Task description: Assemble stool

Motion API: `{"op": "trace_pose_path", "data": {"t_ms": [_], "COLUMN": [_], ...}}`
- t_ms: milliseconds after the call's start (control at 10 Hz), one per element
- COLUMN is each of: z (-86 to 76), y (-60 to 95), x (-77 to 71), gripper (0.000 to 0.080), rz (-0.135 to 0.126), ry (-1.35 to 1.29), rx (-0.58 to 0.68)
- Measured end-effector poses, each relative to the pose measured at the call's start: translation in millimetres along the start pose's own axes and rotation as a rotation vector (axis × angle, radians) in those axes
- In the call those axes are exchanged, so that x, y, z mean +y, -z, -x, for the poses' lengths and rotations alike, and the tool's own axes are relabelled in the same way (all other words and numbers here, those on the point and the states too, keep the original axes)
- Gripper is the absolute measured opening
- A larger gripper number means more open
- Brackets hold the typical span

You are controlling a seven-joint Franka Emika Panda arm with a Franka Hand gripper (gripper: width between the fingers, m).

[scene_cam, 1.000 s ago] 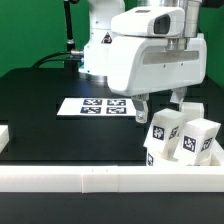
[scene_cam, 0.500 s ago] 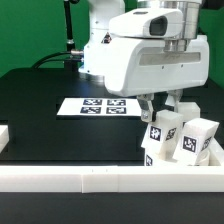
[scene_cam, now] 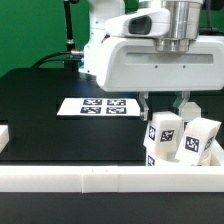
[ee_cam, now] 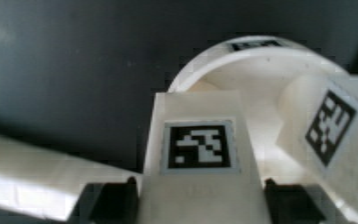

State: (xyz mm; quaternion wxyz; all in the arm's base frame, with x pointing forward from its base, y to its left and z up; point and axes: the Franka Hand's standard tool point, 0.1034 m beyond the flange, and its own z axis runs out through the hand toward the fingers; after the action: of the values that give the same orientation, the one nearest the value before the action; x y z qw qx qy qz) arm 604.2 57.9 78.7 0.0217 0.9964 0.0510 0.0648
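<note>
The two-finger gripper (scene_cam: pixel 164 103) hangs with its dark fingers (scene_cam: pixel 146 103) closed on the small white block leg with a black-and-white square tag (scene_cam: pixel 163 134), and it seems to press it, though the large white arm body hides the upper part of the claw. A second tagged white block leg (scene_cam: pixel 199 140) stands just beside it, at the exterior view's right, near the long white border rail (scene_cam: pixel 70 178). The wrist view shows the white plastic round seat disc (ee_cam: pixel 247 62) behind the legs, cut off and blurred, while only the exterior view shows the marker board (scene_cam: pixel 98 106).
</note>
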Motion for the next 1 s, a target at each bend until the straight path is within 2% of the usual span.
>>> {"op": "trace_pose_path", "data": {"t_ms": [400,700,1000], "z": [-1.1,-1.3,-1.1], "y": [0.5,0.5,0.3], "x": [1.5,0.7,1.1], "gripper": [0.0337,0.0337,0.0337], "rz": [-0.04,-0.045,-0.051], "ry": [-0.552,-0.9,-1.123], "rx": [0.003,-0.004,-0.012]}}
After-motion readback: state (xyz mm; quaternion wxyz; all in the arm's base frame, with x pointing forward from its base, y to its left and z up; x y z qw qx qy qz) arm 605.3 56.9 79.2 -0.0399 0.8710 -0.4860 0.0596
